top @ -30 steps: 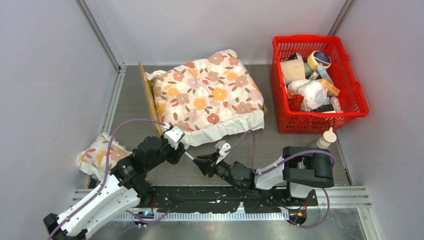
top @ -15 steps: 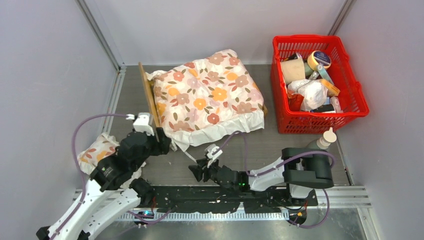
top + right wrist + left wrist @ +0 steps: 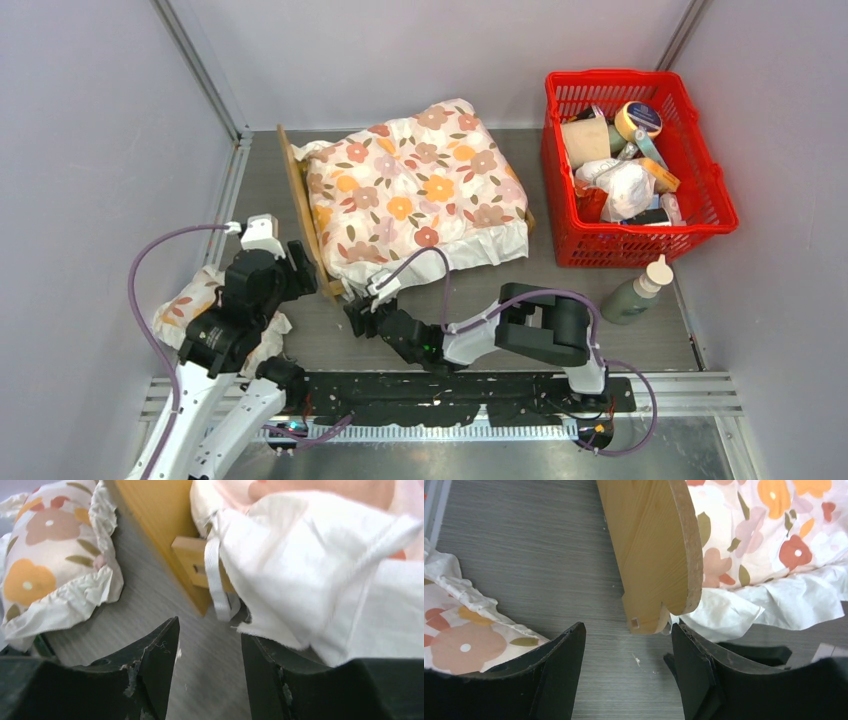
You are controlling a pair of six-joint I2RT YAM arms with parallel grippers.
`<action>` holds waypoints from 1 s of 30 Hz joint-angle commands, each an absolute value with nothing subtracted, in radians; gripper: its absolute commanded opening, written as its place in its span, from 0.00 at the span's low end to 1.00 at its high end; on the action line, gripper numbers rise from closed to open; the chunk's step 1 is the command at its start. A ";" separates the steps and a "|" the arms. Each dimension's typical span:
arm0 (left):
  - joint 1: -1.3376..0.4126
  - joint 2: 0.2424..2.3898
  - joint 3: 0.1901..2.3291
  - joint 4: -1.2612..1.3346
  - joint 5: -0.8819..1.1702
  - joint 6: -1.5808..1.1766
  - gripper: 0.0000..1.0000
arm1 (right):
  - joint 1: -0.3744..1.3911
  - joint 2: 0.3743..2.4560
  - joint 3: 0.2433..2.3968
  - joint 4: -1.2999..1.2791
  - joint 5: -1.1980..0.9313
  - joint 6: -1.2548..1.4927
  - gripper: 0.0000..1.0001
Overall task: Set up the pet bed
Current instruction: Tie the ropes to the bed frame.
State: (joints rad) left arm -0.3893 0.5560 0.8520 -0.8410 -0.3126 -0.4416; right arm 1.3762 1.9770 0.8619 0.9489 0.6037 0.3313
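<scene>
pet bed: mid-table, wooden headboard on its left end, floral cushion covering it, red basket apart to the right | left gripper: jaws wide apart, empty, just short of headboard's lower corner | right gripper: jaws parted, empty, near cushion's white edge

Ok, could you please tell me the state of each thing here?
pet bed: covered by the cushion.
floral cushion: lying on the bed.
small pillow: lying off the bed.
red basket: full.
bottle: upright.
left gripper: fingers open, empty.
right gripper: fingers open, empty.
</scene>
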 commanded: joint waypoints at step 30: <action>-0.376 0.528 0.762 -0.812 -0.192 -0.447 0.67 | 1.302 1.672 0.814 0.495 0.724 0.310 0.14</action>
